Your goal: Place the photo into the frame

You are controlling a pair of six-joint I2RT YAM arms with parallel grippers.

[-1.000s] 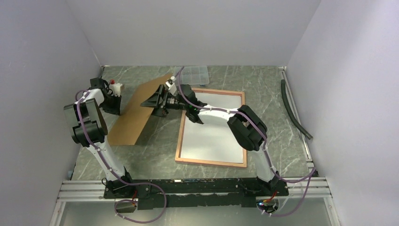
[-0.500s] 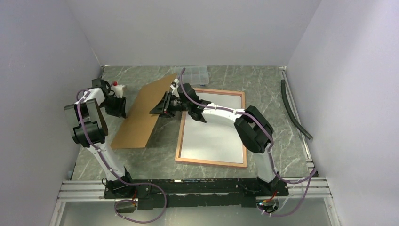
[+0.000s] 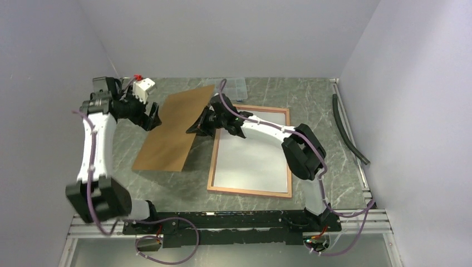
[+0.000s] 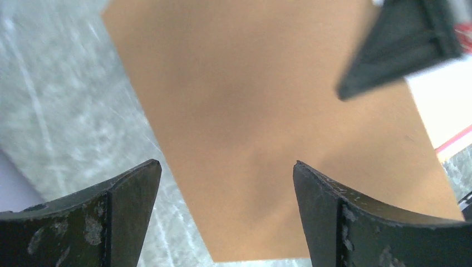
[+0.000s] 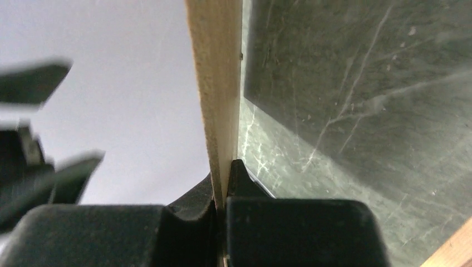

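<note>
The frame [image 3: 250, 192], a thin pink-brown rectangle with a white inside, lies flat at centre right; its corner [image 4: 445, 105] shows in the left wrist view. The photo's printed face is out of view. A plain brown backing board [image 3: 172, 130] slants left of the frame, its near end on the table. My right gripper [image 3: 199, 125] is shut on the board's raised right edge; the right wrist view shows the jaws [image 5: 224, 172] pinching the board's thin edge [image 5: 214, 83]. My left gripper [image 3: 153, 118] stands open beside the board's far left edge, nothing between its fingers [image 4: 225, 164].
A small clear plastic compartment box [image 3: 232, 87] sits against the back wall behind the frame. A black hose [image 3: 348, 130] lies along the right wall. Grey walls close in the marble table on three sides.
My left gripper has opened, let go of the board and swung up and back with its arm. My right gripper has shut on the board's right edge, and the board has shifted slightly right.
</note>
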